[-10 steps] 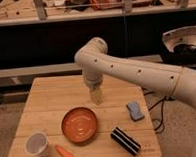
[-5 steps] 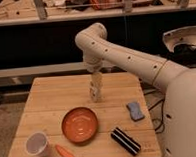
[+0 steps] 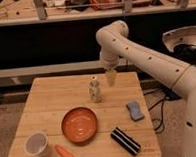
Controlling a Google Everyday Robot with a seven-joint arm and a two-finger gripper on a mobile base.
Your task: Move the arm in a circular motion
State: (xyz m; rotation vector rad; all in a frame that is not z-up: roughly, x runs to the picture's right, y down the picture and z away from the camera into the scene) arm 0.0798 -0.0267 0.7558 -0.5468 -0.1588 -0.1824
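Note:
The large glossy white arm (image 3: 140,53) reaches in from the right, bends at a rounded joint (image 3: 113,36) above the table's far edge and points down. Its yellowish gripper (image 3: 110,78) hangs high over the far part of the wooden table (image 3: 43,104). It is to the right of a small pale upright object (image 3: 94,89) and apart from it.
On the table are an orange bowl (image 3: 80,125), a white cup (image 3: 37,144), an orange carrot-like piece (image 3: 65,153), a black and white striped object (image 3: 125,141) and a blue sponge (image 3: 135,111). A dark counter with shelves runs behind the table.
The arm's upper joint has swung right and up. The gripper has moved from over the small pale object to its right, so the object now stands uncovered.

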